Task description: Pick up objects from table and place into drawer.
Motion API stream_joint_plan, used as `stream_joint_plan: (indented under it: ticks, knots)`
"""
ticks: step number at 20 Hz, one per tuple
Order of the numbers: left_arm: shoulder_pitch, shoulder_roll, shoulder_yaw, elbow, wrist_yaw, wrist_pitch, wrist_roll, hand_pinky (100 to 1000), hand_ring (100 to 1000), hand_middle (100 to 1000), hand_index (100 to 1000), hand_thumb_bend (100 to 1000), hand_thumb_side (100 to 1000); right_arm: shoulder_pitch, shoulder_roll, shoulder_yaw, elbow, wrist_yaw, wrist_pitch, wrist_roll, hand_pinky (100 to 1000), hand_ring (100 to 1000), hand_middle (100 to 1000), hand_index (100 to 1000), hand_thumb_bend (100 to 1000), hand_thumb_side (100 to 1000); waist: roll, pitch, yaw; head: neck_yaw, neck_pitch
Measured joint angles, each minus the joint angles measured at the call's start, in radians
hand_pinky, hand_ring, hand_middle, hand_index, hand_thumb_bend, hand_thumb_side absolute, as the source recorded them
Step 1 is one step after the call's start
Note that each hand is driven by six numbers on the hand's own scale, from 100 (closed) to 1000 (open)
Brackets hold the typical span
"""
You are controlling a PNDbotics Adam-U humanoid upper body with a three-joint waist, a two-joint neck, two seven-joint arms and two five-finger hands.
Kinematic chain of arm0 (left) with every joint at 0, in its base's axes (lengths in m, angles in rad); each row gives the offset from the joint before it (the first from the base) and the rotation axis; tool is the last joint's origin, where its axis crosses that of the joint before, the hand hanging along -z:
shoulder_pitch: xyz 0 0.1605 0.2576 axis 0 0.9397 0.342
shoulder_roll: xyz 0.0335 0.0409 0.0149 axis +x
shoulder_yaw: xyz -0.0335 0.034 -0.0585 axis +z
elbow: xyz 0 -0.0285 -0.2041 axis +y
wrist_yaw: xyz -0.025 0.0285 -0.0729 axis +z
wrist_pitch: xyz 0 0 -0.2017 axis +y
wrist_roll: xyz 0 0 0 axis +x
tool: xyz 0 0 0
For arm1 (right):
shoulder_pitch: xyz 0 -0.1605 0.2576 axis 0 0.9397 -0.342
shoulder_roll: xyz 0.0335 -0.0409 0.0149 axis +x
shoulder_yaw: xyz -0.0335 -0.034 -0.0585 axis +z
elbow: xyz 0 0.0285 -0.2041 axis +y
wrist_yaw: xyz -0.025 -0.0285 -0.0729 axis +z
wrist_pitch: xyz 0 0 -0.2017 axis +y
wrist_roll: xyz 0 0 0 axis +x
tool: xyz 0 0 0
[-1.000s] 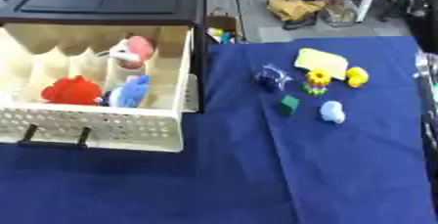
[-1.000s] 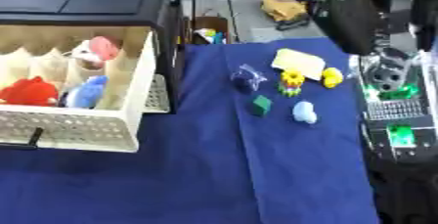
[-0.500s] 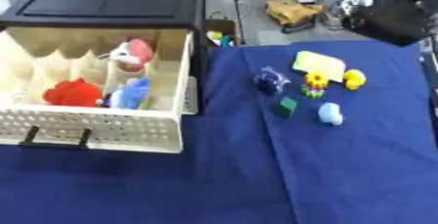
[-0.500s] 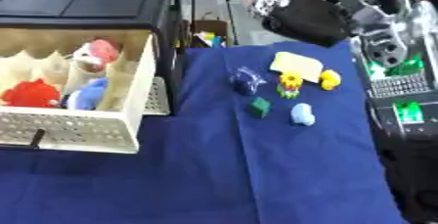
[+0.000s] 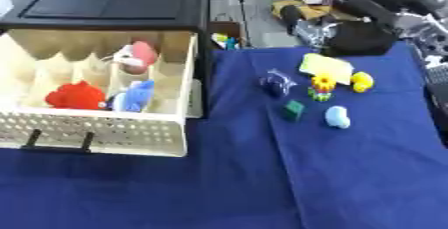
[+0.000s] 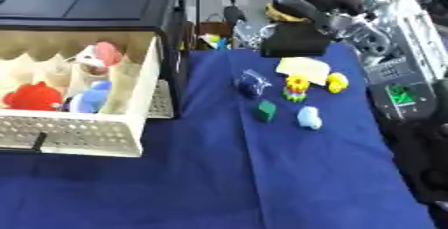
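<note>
The desk (image 5: 262, 193) is covered with a blue cloth and carries all task items. At its near left stands the open drawer (image 5: 96, 135), a cream tray with a perforated front wall and a dark handle, pulled out of a black cabinet (image 5: 114, 3). Inside the drawer lie a red toy (image 5: 74, 95), a blue toy (image 5: 133, 96) just beside it, and a pink and white toy (image 5: 136, 58) in a compartment farther back.

The loose items lie on the cloth, nearer to the camera than the right hand and well to the right of the drawer. Nearest are a green block (image 5: 293, 110) and a light blue item (image 5: 337, 117), which lie near each other. Just beyond them are a dark blue item (image 5: 276, 82), a small flower-shaped toy in yellow, red and green (image 5: 322, 87), and a yellow duck-like toy (image 5: 361, 81). A flat pale yellow piece (image 5: 325, 66) lies directly below the hand, touching or almost touching its lower edge as seen in the left eye view.

The right hand (image 5: 354, 40) enters from the upper right and sits at the far edge of the cloth. It appears as a blurred dark mass; whether its fingers are straight or curled cannot be told, and no item can be seen held in it.
</note>
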Motion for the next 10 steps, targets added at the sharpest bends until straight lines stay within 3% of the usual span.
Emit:
stream_joint_plan:
  ticks: [10]
  knots:
    - [0.003,0.000,0.000,0.000,0.004,0.000,0.000,791,852,835,916,317,1000,-0.009,-0.035,0.022,0.086,0.133,0.124,0.061,740,827,750,882,226,1000,-0.002,-0.002,0.000,-0.003,-0.005]
